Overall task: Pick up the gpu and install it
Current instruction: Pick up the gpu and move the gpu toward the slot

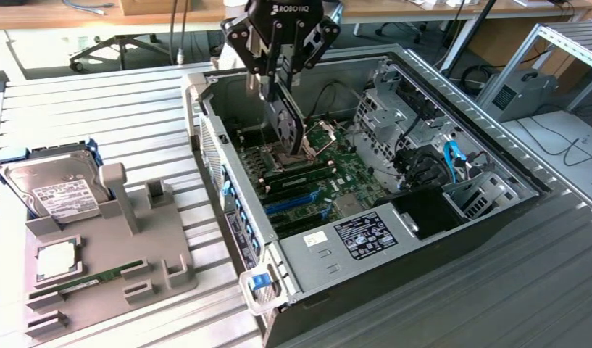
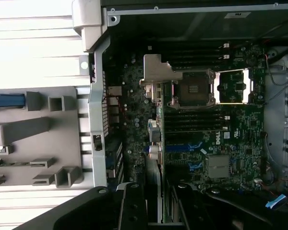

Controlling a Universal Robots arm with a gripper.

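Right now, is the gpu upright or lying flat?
Upright: the gpu hangs on edge in the jaws of the gripper, inside the open computer case, over the motherboard. Seated in a slot: cannot tell.

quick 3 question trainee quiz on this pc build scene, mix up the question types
1. True or false: the gripper holds the gpu above the open computer case.
2. Where is the hard drive? A) inside the case B) on the grey holder at the exterior view's left C) in the gripper
3. Fill in: the silver metal part at the gpu's end is its ___.
Key: 1 true; 2 B; 3 bracket
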